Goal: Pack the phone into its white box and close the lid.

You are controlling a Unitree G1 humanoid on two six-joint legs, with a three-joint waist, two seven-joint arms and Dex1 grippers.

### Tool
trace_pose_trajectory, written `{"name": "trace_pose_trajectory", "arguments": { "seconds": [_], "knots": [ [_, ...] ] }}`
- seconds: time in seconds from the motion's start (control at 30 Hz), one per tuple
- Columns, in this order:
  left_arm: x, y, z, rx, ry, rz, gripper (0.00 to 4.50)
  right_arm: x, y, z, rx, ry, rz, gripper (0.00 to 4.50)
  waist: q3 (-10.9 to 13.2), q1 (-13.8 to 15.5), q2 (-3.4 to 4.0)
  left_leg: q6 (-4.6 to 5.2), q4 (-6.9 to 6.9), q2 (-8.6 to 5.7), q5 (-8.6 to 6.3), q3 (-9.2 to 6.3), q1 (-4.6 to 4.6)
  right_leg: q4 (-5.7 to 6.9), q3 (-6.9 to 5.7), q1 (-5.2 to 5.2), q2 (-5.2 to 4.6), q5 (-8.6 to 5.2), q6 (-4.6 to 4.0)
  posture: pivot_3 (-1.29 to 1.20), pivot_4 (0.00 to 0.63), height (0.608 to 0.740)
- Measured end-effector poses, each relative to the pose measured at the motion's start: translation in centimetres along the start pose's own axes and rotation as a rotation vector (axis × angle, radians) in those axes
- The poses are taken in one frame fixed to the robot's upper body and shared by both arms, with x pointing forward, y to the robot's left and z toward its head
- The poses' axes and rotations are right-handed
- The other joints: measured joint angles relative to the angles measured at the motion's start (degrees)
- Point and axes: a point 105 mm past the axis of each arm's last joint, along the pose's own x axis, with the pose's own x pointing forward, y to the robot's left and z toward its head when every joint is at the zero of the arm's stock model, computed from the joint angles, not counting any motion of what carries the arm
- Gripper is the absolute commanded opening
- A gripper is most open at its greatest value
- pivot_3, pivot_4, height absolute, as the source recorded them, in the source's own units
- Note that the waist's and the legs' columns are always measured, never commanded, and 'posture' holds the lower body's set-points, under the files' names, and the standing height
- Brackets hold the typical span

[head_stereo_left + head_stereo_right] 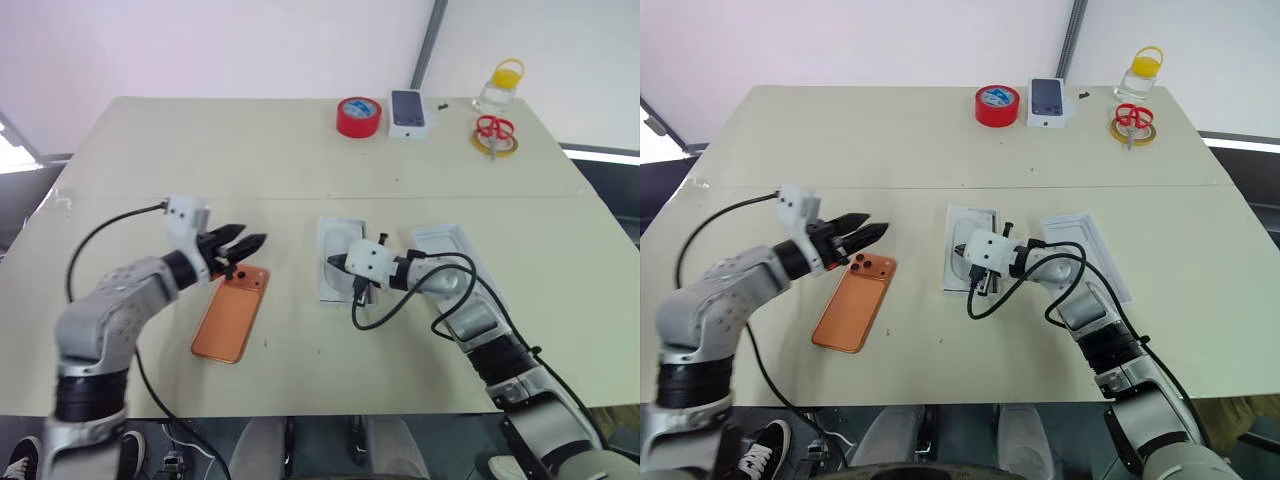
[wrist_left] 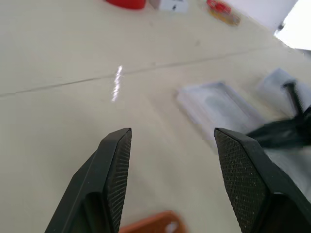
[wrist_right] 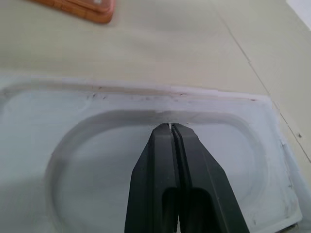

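The orange phone [image 1: 232,315] lies back up on the table at the left of centre, its lenses at the far corner. My left gripper [image 1: 250,238] hovers open just above that lens end, holding nothing. At the middle sits a shallow white tray, apparently the white box [image 1: 326,285], its floor covered by a flat white insert [image 3: 146,141] with an oval embossing. My right gripper [image 3: 171,127] is shut, its tips down at the insert's oval. To the right lies an all-white tray, the lid [image 1: 446,240], partly hidden by my right arm.
Along the far edge stand a red tape roll [image 1: 358,116], a small white box [image 1: 408,112] printed with a dark phone, red scissors [image 1: 494,130] on a yellow ring, and a clear jar [image 1: 500,88]. Black cables hang from both wrists.
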Motion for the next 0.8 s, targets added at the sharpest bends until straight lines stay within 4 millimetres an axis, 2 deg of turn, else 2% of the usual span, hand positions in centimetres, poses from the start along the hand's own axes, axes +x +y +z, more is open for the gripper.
{"name": "trace_pose_trajectory", "arguments": {
  "seconds": [0.13,0.23,0.4,0.53,0.8],
  "knots": [
    [-0.6,0.8,-1.3,-0.009,0.006,0.004,2.86,-0.4,0.0,-0.4,-0.044,0.022,0.025,0.07,0.0,0.4,-0.03,0.10,0.17,-0.01,-0.05,-0.05,-0.08,-0.02,-0.04,0.05,-0.04,0.01,-0.01,0.00,0.150,0.740],
    [-1.4,0.6,-1.3,-0.004,-0.018,-0.038,2.86,-0.9,0.0,-0.8,-0.090,0.051,0.048,0.07,0.0,0.7,-0.03,0.13,0.17,-0.01,-0.07,-0.05,-0.08,-0.03,-0.05,0.04,-0.05,0.01,-0.01,0.00,0.150,0.740],
    [-3.1,0.1,-2.8,-0.040,0.020,-0.112,2.86,-1.5,-0.7,-1.1,-0.122,0.129,0.069,0.07,0.0,0.9,-0.01,0.15,0.17,0.03,-0.08,-0.05,-0.10,-0.02,-0.07,-0.01,-0.05,0.01,-0.04,0.00,0.150,0.740],
    [-3.0,0.2,-2.3,-0.008,-0.003,-0.106,2.86,-1.8,-1.1,-1.0,-0.153,0.177,0.080,0.07,0.0,1.0,-0.01,0.15,0.18,0.06,-0.08,-0.05,-0.12,-0.02,-0.09,-0.04,-0.01,0.03,-0.06,0.00,0.150,0.740],
    [-2.9,0.3,-2.2,-0.005,-0.021,-0.098,2.86,-1.7,-0.8,-1.0,-0.215,0.206,0.111,0.07,0.0,0.8,-0.01,0.15,0.17,0.08,-0.08,-0.04,-0.12,-0.01,-0.10,-0.04,0.03,0.04,-0.05,0.00,0.150,0.740]
  ]
}}
